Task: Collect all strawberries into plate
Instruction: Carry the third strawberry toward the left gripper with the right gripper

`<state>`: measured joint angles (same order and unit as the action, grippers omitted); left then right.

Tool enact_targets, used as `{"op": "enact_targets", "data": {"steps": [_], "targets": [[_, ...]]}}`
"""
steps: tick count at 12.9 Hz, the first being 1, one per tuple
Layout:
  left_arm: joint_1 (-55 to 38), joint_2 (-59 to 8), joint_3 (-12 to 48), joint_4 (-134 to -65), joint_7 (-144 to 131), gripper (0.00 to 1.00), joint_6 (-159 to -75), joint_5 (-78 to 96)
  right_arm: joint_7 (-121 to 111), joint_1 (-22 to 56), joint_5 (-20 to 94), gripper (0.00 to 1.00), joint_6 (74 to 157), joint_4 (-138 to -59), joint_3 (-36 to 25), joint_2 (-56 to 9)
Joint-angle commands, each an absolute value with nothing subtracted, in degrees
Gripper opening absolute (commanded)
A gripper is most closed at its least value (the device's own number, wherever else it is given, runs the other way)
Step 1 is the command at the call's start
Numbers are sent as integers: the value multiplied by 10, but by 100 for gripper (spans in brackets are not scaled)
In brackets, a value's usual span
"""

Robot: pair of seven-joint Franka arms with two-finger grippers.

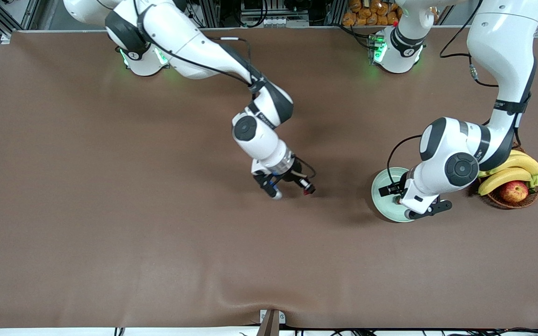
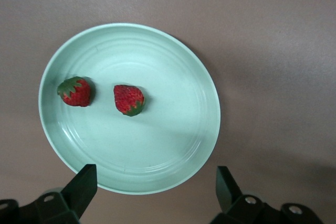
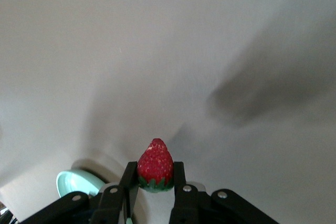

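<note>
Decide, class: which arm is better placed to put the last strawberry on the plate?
The right. Its gripper is shut on the third strawberry over bare table. The left gripper hangs open and empty over the plate, where two strawberries already lie.

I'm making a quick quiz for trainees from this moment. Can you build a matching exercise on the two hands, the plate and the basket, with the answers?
Column one:
1. left hand
2. right hand
3. plate
4. basket

Column two:
A. holds bananas and an apple
B. shut on a strawberry, over the bare table
C. open and empty, over the plate
D. has two strawberries lying in it, apart from each other

Pairs: 1-C, 2-B, 3-D, 4-A
</note>
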<state>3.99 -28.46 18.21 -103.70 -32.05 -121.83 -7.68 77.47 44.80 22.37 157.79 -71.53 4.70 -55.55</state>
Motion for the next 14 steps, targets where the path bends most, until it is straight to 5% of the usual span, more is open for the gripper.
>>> {"op": "enact_targets", "data": {"steps": [1,3,8,14], "targets": [[36,-287,185,-1039,-348,100,-1226,-69,790,471,234,20,1602,-685,41,-586],[29,-288,185,-1039,-364,100,-1230,-69,788,481,231,100,1606,-685,40,-591],[12,-296,185,-1038,-401,100,-1238,-69,783,454,227,100,1566,-686,33,-571],[-50,-322,185,-1032,-524,100,-1286,-70,717,360,230,100,1375,-686,36,-503]]}}
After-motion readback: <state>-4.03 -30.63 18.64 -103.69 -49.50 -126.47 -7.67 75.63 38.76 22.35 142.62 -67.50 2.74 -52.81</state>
